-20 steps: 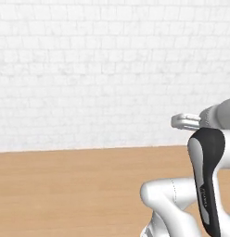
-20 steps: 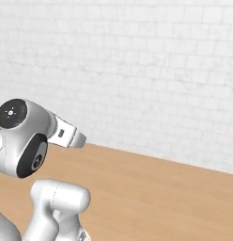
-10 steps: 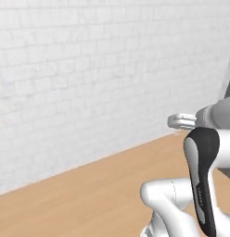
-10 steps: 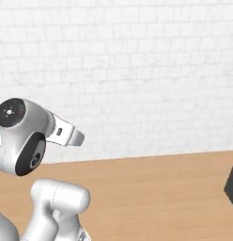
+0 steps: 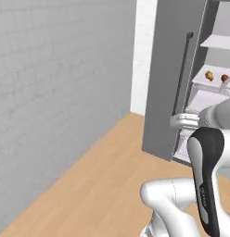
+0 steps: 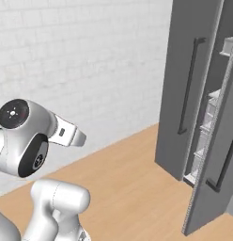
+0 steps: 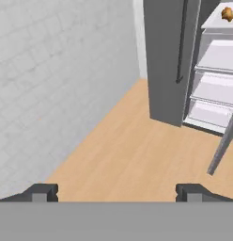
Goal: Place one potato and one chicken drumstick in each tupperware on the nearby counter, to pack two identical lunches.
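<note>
Chicken drumstick, a small orange-brown lump (image 5: 209,75), sits on a white shelf (image 5: 214,84) inside the open grey fridge, near the shelf's front edge; a darker reddish lump (image 5: 224,77), probably the potato, lies just beside it. The two-finger dark gripper (image 7: 116,192) has its fingers (image 7: 41,192) spread wide apart, empty, above the light-brown wooden floor (image 7: 137,155). The tall grey left fridge door (image 6: 184,84) with its dark bar handle (image 6: 189,87) stands shut beside the white brick wall (image 6: 66,66).
</note>
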Robot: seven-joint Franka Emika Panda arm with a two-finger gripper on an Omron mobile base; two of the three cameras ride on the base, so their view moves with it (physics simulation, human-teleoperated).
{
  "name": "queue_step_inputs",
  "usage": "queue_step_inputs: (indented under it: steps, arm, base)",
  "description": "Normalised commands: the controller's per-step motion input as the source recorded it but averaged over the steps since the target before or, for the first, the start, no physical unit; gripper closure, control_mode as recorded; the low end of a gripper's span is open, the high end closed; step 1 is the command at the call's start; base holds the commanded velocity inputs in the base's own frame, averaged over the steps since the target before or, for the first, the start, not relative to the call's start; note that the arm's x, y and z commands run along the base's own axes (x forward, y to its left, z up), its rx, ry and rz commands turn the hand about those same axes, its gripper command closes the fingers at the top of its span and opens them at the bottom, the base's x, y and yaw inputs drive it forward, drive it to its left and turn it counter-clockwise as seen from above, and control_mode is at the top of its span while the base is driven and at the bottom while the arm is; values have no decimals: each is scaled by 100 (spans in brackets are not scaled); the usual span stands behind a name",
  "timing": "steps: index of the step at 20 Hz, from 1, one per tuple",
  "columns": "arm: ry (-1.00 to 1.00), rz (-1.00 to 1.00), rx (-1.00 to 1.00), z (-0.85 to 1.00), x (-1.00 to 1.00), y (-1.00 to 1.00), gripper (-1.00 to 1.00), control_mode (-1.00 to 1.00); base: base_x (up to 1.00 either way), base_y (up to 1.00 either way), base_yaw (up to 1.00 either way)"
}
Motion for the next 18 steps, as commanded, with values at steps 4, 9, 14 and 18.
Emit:
queue_step_inputs:
  steps: [4,9,14,18]
  arm:
    - [0,0,0,0,0,0,-100,100]
    - [0,0,0,0,0,0,-100,100]
    - [0,0,0,0,0,0,-100,100]
    - [0,0,0,0,0,0,-100,100]
  base:
    - [91,81,-70]
    - [100,49,-51]
    - [100,15,-53]
    - [100,0,-49]
